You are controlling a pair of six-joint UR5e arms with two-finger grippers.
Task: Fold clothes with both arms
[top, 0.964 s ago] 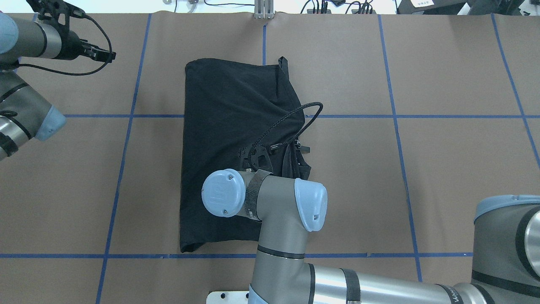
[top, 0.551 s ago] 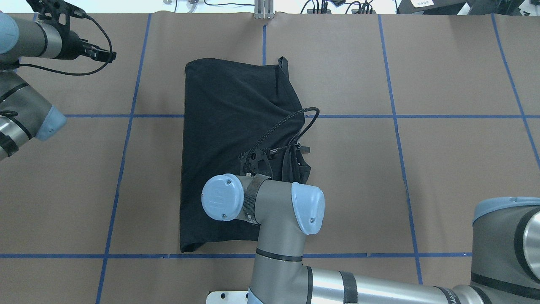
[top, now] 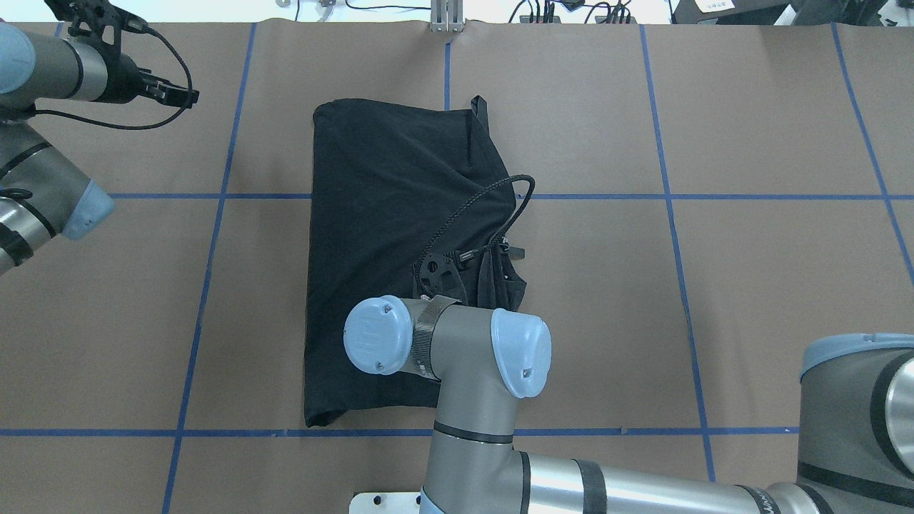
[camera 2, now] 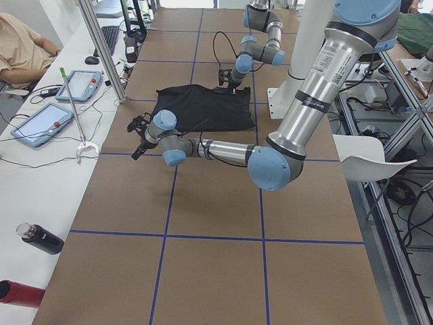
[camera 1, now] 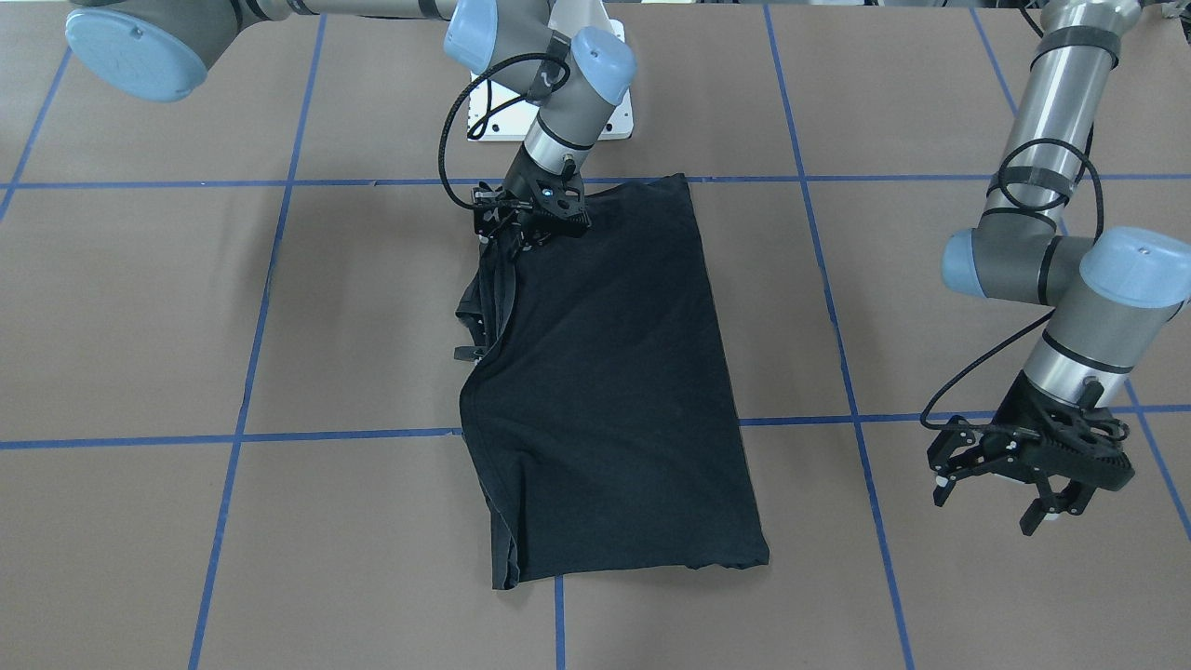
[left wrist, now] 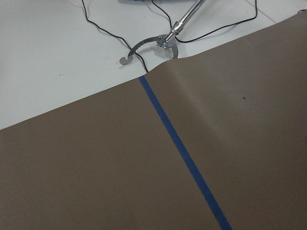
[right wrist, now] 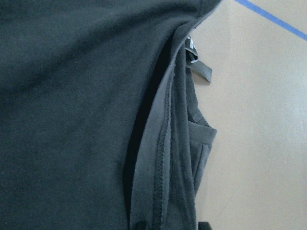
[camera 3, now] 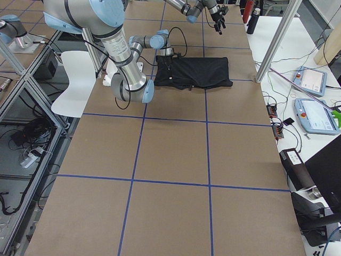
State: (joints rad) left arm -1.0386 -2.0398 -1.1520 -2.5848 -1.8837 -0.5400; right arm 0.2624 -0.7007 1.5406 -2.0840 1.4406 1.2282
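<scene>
- The left gripper hangs with its fingers spread and nothing between them, above bare table out past the far left corner of the shirt. It is well apart from the cloth. From it the shirt lies to the robot's right and back toward the robot.
- The shirt is a black, folded, oblong slab in the middle of the table. Its long axis runs straight away from the robot, and it lies over two blue tape lines. The print is hidden.
- The right gripper is at the shirt's right long edge, closer to the robot's end than to the far end. It looks only part closed around a gathered strip of that edge, which rises to it in pleats in the front-facing view. The wrist view shows layered hems but no clear finger contact.
- The bulk of the shirt lies to the robot's left of this gripper, so carrying the edge over means travelling leftward across the short axis.
- The right arm is much the nearer; the left one would need a long reach to help.
</scene>
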